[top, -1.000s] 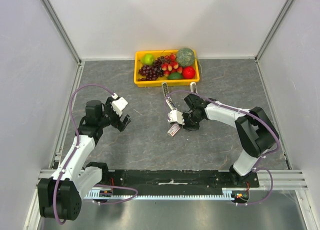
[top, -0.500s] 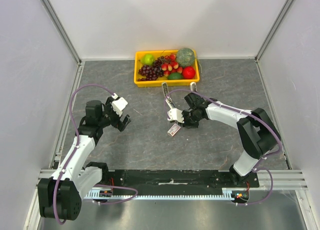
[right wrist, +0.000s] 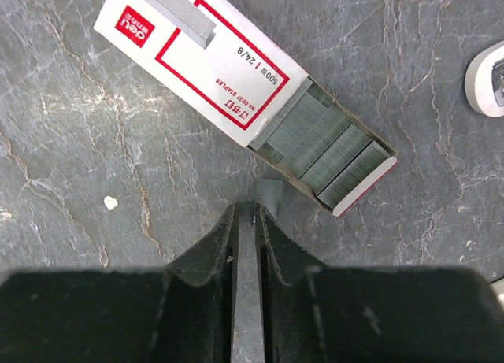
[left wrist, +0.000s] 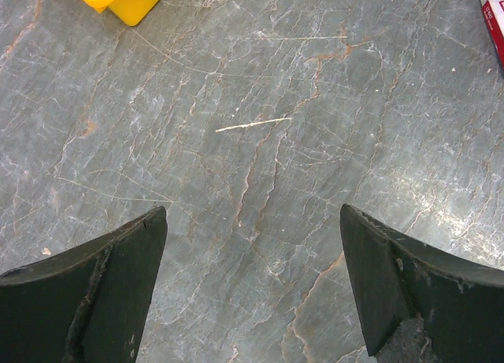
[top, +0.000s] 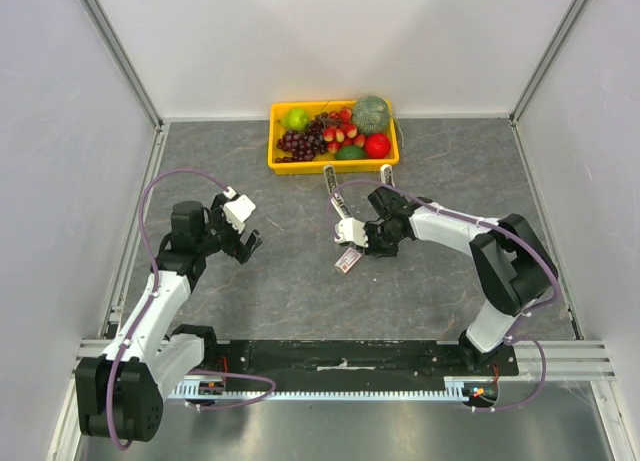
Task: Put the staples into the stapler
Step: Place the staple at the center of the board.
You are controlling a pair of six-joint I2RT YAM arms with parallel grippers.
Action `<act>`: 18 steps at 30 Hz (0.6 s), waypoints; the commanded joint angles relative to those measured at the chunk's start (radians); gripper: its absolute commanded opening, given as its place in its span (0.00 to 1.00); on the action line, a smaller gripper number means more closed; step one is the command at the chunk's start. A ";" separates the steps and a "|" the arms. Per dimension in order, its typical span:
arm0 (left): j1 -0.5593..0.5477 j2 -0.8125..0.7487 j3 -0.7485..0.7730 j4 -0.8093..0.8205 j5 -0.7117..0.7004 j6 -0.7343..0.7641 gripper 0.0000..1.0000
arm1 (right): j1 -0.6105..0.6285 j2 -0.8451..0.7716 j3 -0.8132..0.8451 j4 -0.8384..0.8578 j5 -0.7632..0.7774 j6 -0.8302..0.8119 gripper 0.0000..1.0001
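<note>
Lifting straight up off the table [top: 300,281] looks like the sound way to go about this step, since the right gripper [right wrist: 248,218] is still closing its fingers on a thin strip [right wrist: 268,194] of staples and any sideways drag could snap it or knock the box of staples [right wrist: 197,64] just beside it. The left gripper [left wrist: 252,284] hangs spread wide over bare stone, well apart from the work and nearer the yellow tray [top: 275,164] of fruit than the box; it could go over to steady the white stapler [top: 345,228], which lies just beyond the box, between box and tray. Whether the stapler's channel is open cannot be told from above, so that needs checking before the strip is brought across. In the right wrist view the box lies flat with its long axis slanting from upper left to lower right, its drawer slid out at the lower right, silvery rows showing. A loose strip [right wrist: 177,12] rests on the sleeve along that slant. The strip at the fingertips runs lengthwise in line with them, its far end poking out toward the drawer.
</note>
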 commanded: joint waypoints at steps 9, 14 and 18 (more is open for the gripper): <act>0.006 -0.005 0.000 0.033 0.033 -0.028 0.96 | 0.002 0.072 0.076 -0.047 -0.002 0.021 0.00; 0.007 -0.010 0.004 0.024 0.059 -0.014 0.96 | -0.004 0.071 0.109 -0.101 -0.052 0.027 0.00; 0.006 -0.016 0.024 -0.005 0.160 0.007 0.96 | -0.046 0.022 0.181 -0.210 -0.176 0.024 0.00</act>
